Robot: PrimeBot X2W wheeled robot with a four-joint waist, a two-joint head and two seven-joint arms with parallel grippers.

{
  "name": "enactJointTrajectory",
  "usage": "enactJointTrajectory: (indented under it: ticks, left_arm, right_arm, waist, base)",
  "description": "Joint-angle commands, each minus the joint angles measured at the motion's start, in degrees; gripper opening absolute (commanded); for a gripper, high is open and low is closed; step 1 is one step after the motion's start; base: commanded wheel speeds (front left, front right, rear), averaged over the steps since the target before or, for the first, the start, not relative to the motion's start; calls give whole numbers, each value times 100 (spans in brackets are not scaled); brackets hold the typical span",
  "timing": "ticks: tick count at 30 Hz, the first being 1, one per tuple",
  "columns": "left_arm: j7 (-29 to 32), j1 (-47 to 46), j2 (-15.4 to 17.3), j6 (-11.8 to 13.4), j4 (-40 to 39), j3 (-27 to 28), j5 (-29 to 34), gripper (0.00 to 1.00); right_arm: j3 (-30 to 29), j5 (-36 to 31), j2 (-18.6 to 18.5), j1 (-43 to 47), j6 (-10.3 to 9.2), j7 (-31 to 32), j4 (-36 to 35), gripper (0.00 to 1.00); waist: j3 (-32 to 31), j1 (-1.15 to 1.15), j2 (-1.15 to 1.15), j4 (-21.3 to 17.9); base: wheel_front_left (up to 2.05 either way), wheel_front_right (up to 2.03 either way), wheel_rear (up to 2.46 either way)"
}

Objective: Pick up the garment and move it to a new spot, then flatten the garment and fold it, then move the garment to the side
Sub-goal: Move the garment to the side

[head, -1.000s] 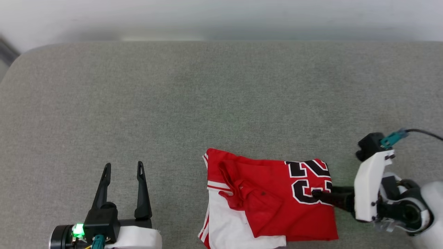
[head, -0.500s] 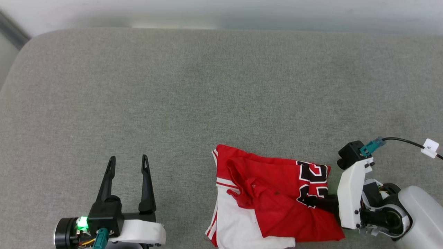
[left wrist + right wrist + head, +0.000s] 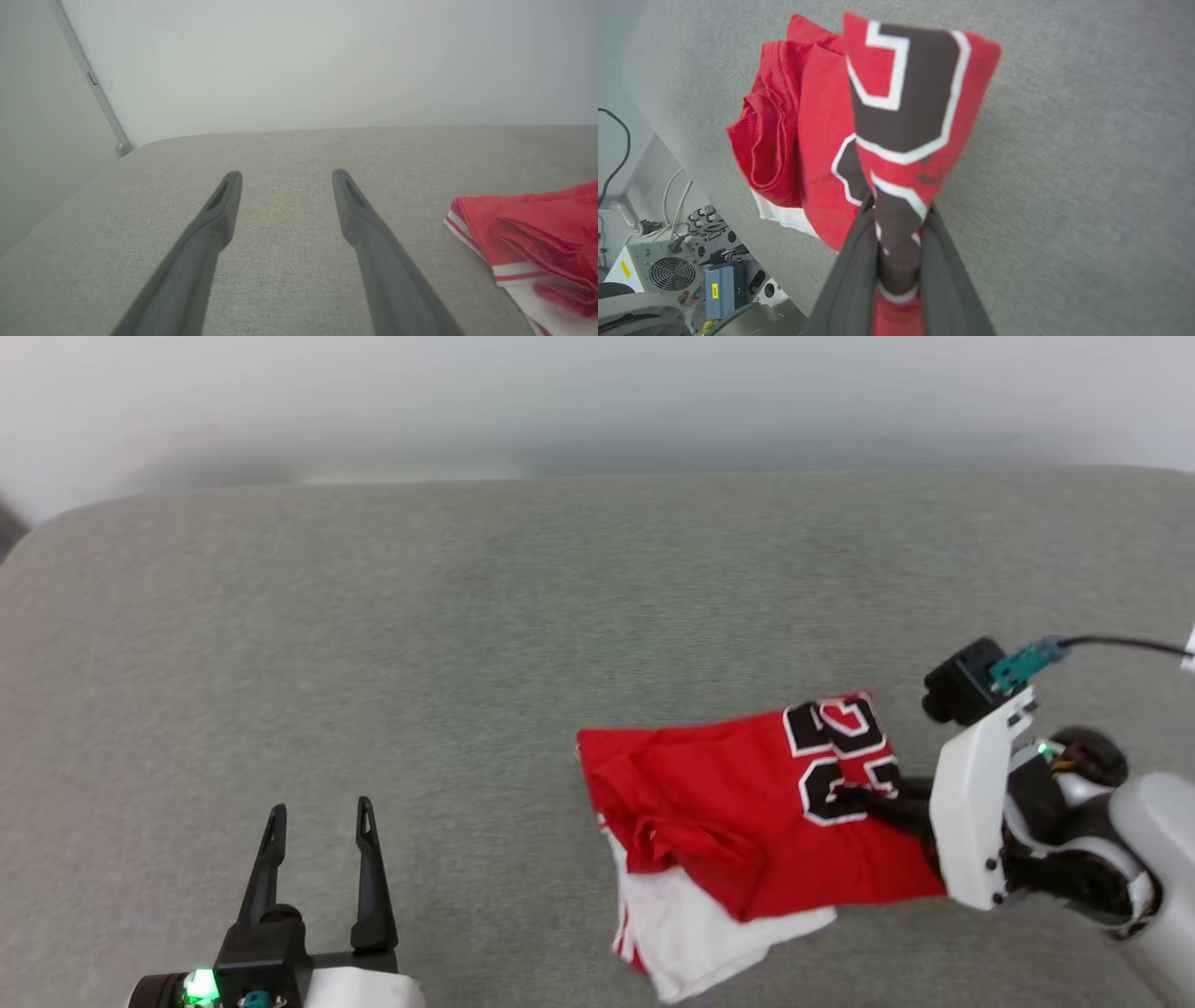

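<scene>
The garment, a folded red jersey with white sleeve cloth and black white-edged numbers, sits at the right of the grey surface, its right side raised. My right gripper is shut on the numbered part, reaching in from the right. In the right wrist view the dark fingers pinch a bunched fold of the garment, which hangs ahead of my right gripper. My left gripper stands open at the lower left, apart from the cloth. In the left wrist view my left gripper is open with nothing between its fingers, and the garment lies to its right.
The grey padded surface ends at a pale wall behind. Beyond the surface's edge, the right wrist view shows electronics with a fan and cables on the floor.
My right gripper has shut on the numbered part and lifted that side, so the garment has tilted and shifted up the view. The head camera has moved. My left gripper stays open.
</scene>
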Motion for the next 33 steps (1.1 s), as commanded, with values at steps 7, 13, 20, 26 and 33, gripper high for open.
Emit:
enactJointTrajectory:
  ticks: [7, 13, 20, 26, 33]
  left_arm:
    - [-13, 13, -7, 48, -163, 155, -5, 100]
    - [-13, -234, 61, -74, -211, 252, 85, 100]
    - [-13, -591, 172, -146, -324, 202, 218, 100]
    - [-13, -795, 263, -96, -493, 129, 281, 100]
    - [-13, -1001, 349, -31, -664, 49, 307, 100]
  right_arm:
    - [-6, -203, -762, -434, -5, 83, -710, 0]
    - [-387, -381, -1316, -538, -5, 34, -630, 0]
    - [-933, -795, -1711, -773, -5, -86, 169, 0]
    - [-1281, -1242, -1734, -1117, -6, -213, 1044, 0]
    - [-1842, -1637, -1565, -1492, -6, -486, 2069, 0]
  waist:
    - [187, 0, 0, -1005]
    - [570, 0, 0, -1442]
    - [1135, 0, 0, -1634]
    - [1609, 0, 0, -1633]
    - [2052, 0, 0, -1551]
  base:
    - [0, 0, 0]
    - [0, 0, 0]
    - [0, 0, 0]
    - [0, 0, 0]
    - [0, 0, 0]
